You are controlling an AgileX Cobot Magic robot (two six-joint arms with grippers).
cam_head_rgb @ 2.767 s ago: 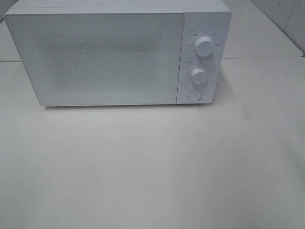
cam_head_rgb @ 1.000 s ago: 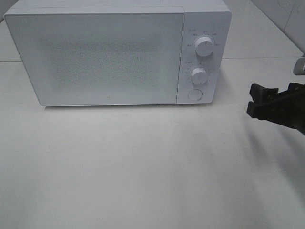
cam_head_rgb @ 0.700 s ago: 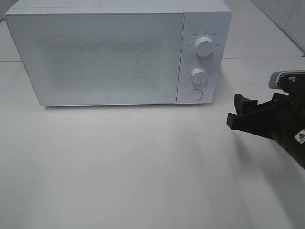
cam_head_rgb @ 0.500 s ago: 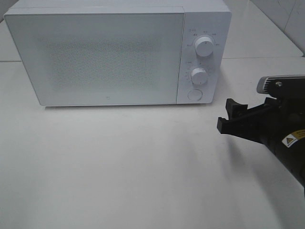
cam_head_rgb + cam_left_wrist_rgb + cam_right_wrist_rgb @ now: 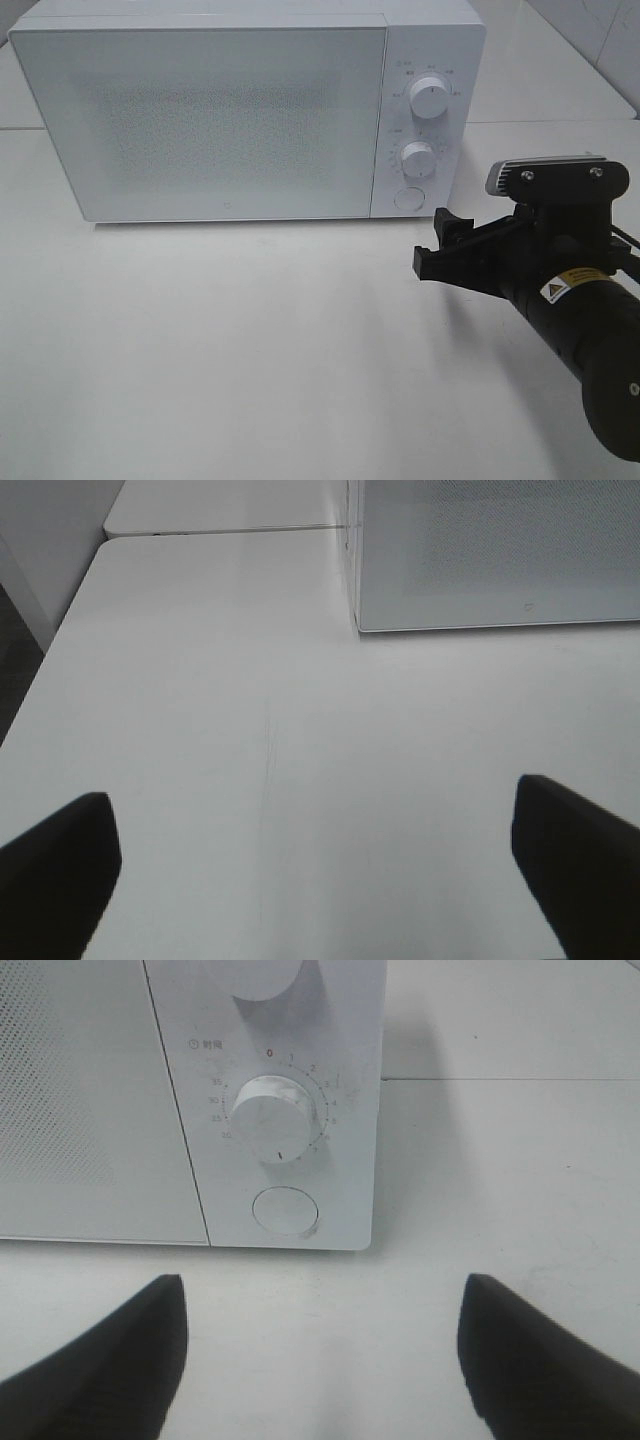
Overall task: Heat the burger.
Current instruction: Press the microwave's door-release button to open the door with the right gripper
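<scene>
1. nearest the camera, the right gripper [image 5: 435,245] is held wide open and empty (as is the left gripper [image 5: 320,870]).
2. beyond it, the microwave [image 5: 230,120] is seen shut, its round button [image 5: 286,1211] faced by the right gripper.
3. the burger is nowhere seen; heating is judged not yet started.

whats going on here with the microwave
A robot is meant to heat a burger, but no burger is in view. The microwave is shut. The right pincer, open and empty, is in front of the round button under the lower dial. The left pincer is open over the table, holding nothing.
</scene>
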